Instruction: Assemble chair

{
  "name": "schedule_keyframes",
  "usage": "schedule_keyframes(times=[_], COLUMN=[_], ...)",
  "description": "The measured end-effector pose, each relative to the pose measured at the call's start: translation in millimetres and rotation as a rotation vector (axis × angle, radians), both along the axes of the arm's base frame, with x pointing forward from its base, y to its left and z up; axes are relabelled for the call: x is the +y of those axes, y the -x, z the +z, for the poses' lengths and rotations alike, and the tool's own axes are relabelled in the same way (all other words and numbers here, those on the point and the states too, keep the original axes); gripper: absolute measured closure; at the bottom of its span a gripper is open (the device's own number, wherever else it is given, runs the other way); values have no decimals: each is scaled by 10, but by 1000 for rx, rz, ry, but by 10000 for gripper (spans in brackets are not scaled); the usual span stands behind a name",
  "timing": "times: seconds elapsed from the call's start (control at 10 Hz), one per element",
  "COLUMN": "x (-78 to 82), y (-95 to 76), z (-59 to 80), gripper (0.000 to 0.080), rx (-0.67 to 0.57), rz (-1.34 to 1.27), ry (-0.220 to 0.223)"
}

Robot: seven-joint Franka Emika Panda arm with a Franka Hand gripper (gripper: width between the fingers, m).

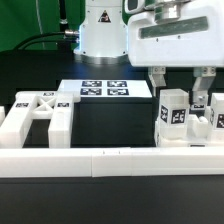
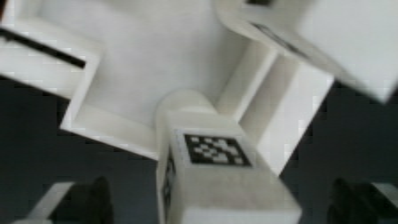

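white chair leg (image 1: 170, 108) bearing a black-and-white square tag (image 2: 215, 150), jaws wide astride it

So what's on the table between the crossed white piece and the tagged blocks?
Nothing: the exterior view shows bare black table between the crossed piece and blocks; the marker board lies farther back.

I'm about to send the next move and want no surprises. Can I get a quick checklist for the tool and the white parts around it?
1. Is the tool open: ok, jaws spread wide.
2. Is the glossy white square plastic leg with a black-and-white tag free of the fingers: ok, gaps on both sides.
3. Leg seated in the flat white plastic panel: cannot tell.
4. Is the white plastic X-braced frame clear of the tool: ok, far off at the exterior view's left.
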State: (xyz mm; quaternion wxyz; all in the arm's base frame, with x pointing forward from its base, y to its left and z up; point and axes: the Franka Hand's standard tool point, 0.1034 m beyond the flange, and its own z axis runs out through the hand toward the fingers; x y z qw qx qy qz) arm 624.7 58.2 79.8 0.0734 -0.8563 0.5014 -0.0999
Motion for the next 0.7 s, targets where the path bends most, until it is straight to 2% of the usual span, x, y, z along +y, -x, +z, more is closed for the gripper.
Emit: schedule_keyframes(times=[0.2, 0.7], x=[-3, -25], y=[-4, 1], z=[9, -6], gripper=[153, 150], rx=[-7, -12], rz=[214, 553], ry=[54, 141])
